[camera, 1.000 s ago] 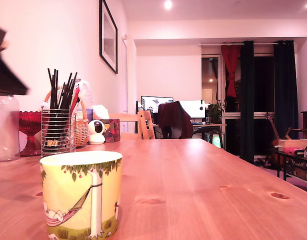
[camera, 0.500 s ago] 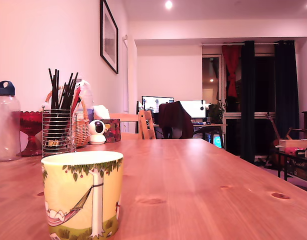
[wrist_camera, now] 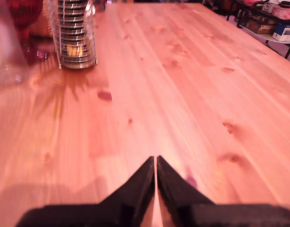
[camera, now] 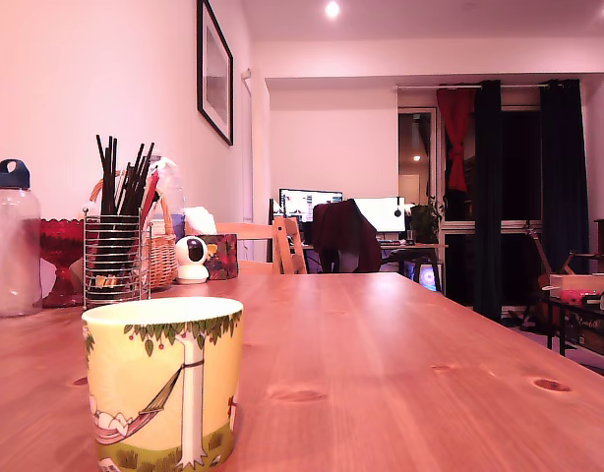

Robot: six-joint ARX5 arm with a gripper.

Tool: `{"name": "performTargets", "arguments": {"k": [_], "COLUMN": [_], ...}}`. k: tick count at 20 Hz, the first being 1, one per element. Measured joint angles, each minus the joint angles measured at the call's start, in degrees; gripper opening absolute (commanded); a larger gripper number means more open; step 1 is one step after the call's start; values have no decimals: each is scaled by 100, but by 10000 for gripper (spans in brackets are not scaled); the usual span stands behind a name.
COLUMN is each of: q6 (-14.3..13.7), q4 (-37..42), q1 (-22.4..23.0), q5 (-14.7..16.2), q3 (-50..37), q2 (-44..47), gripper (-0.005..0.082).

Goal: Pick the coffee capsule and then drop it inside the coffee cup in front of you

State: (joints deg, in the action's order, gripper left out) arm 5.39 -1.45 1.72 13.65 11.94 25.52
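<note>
— What do you count on the worktop point(camera: 400, 354)?

— One cup point(camera: 162, 382), one wire holder point(camera: 115, 258) of black sticks, one clear bottle point(camera: 13, 241), one red glass bowl point(camera: 62, 246), one white round gadget point(camera: 191, 259). No capsule shows in either view.

— And your end effector point(wrist_camera: 156, 165)?

— Its two black tips are together, a hairline between them, nothing gripped, above bare planks. The cup appears only in the exterior view, at its lower left; the wrist view misses it, so I cannot place it against my tips.

— Surfaces?

— Knotty pine boards, glossy yellow ceramic with a pale rim, ringed metal wire.
</note>
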Motion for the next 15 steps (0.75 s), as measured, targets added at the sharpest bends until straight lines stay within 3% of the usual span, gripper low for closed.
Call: {"name": "performTargets", "arguments": {"k": [6, 11, 15], "q6": [219, 223, 243], "q4": [-793, -1729, -2004], "q1": [0, 0, 2], "q5": [-35, -503, -636], "q3": [-511, -511, -507], "q2": [-1471, -2555, -2570], "gripper": [-21, -21, -21]}}
